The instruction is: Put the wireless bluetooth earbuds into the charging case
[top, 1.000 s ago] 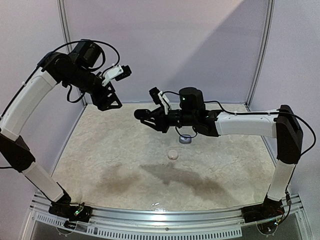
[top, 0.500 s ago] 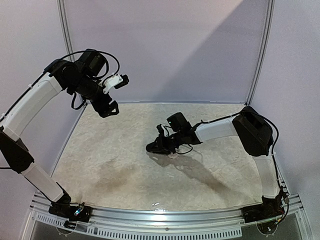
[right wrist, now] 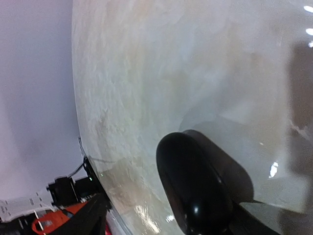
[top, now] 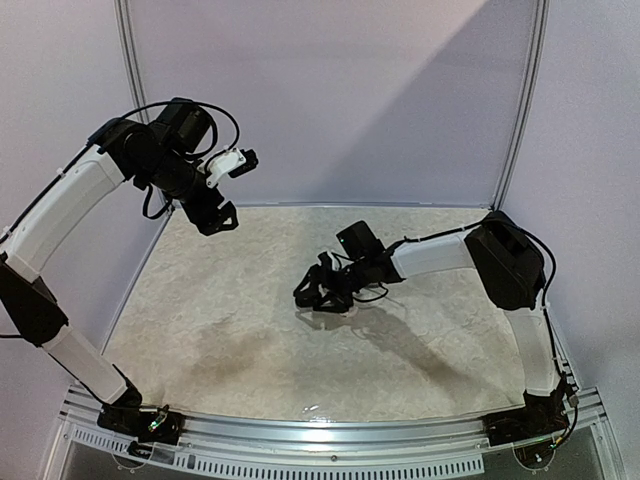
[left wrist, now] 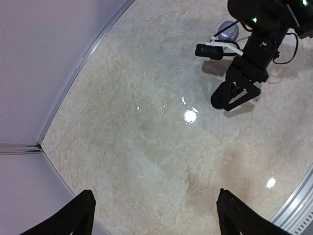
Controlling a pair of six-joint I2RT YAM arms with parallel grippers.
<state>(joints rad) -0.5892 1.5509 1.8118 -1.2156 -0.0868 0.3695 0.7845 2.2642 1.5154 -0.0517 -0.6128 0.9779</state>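
Our right gripper (top: 320,295) sits low on the marbled table (top: 200,330) with jaws spread and a black rounded object between them, our left gripper (left wrist: 155,205) hangs wide open up near the back-left corner, a silvery-grey charging case (left wrist: 226,31) lies just beside the right wrist, and we cannot make out the earbuds.

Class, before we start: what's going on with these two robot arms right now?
The right gripper is down at the middle of the table, jaws apart, a black rounded object between them. A small grey case lies close beside it. The left gripper hangs open and empty, high at the back left.
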